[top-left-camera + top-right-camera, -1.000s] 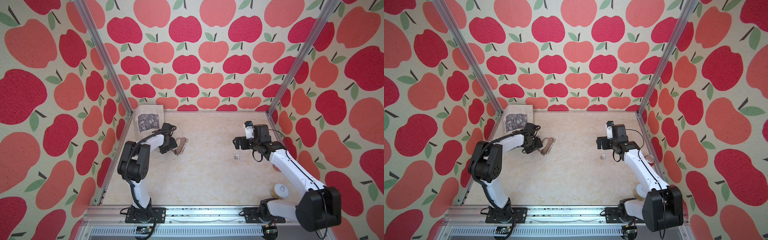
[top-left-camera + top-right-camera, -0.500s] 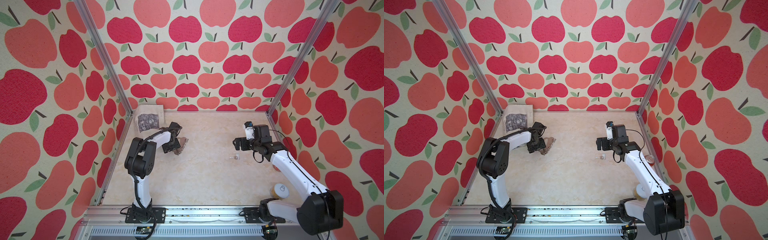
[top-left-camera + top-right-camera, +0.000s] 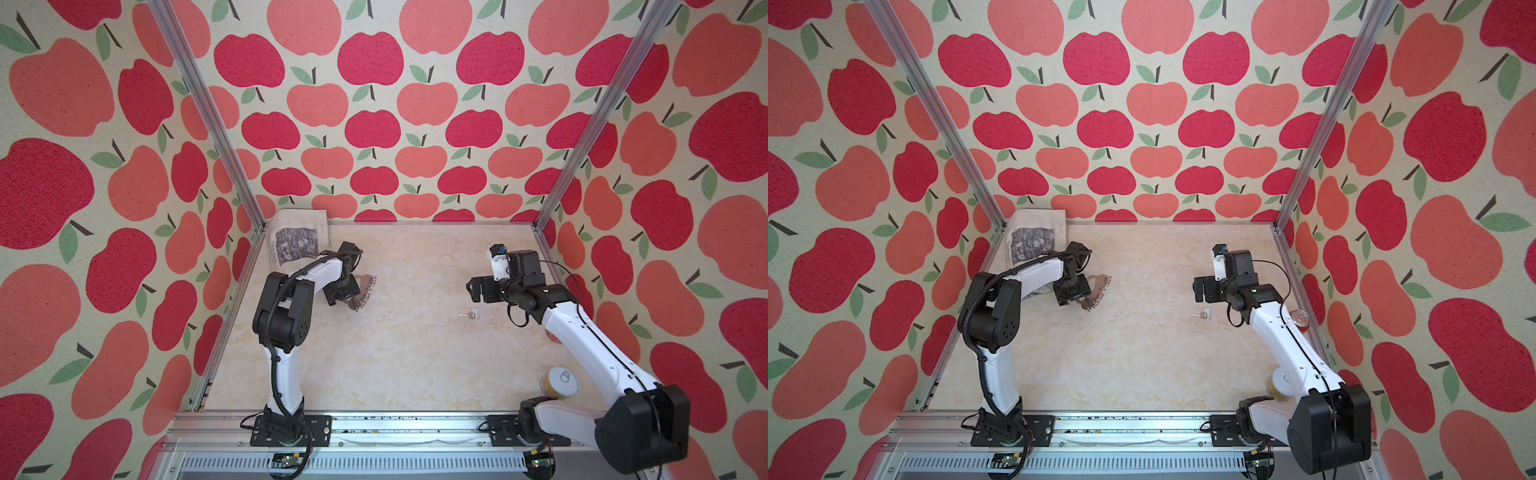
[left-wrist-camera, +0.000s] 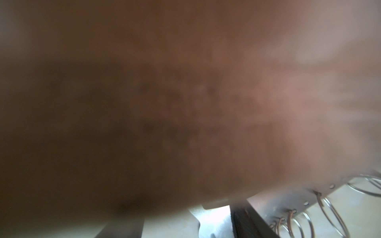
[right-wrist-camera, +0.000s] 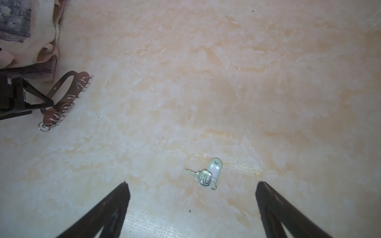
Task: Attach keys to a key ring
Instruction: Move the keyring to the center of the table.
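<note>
Marbled cream tabletop (image 3: 395, 353) bearing key (image 3: 469, 314), apple-print walls (image 3: 374, 124), aluminium posts (image 3: 210, 124)

Key (image 3: 469, 314): small, silver, joined to pale blue-green oblong plastic tag (image 5: 214, 170). Lies flat on tabletop (image 3: 395, 365), off centre toward 3 o'clock in both top views, blade pointing 9 o'clock.

Key ring (image 5: 64, 96): grey-brown D-shaped plate, large oval cutout, row of silver wire rings (image 5: 61, 111) along straight edge. Tilted, off centre toward 10 o'clock, well apart from Key.
</note>
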Tool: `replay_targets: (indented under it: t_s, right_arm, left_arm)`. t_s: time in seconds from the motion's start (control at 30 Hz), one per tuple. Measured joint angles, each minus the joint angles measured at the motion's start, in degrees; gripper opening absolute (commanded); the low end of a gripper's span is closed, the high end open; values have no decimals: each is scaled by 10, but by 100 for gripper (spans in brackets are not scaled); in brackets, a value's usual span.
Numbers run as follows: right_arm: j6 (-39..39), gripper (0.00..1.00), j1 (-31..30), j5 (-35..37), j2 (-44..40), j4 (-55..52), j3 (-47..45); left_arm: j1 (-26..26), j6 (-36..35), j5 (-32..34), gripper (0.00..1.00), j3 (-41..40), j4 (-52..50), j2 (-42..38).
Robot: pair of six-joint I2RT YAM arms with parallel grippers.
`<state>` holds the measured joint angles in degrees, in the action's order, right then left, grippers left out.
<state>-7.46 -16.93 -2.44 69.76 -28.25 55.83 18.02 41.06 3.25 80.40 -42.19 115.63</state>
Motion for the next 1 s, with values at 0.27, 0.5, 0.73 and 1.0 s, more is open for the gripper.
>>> replay_targets:
  t_s: [0.27,0.5,0.73,1.0]
  right_arm:
    - [5,99,0,0,0,-18,6]
    - [5,99,0,0,-2,-24,6]
    - [5,99,-3,0,-4,-30,6]
    - [5,99,-7,0,-23,-31,6]
  left_arm:
    - [31,2,-15,61,-51,10,-33]
    - [88,7,-59,59,-74,-19,-54]
    - [136,6,-113,57,-50,-60,-39]
    - [207,-20,-152,57,-35,-84,-33]
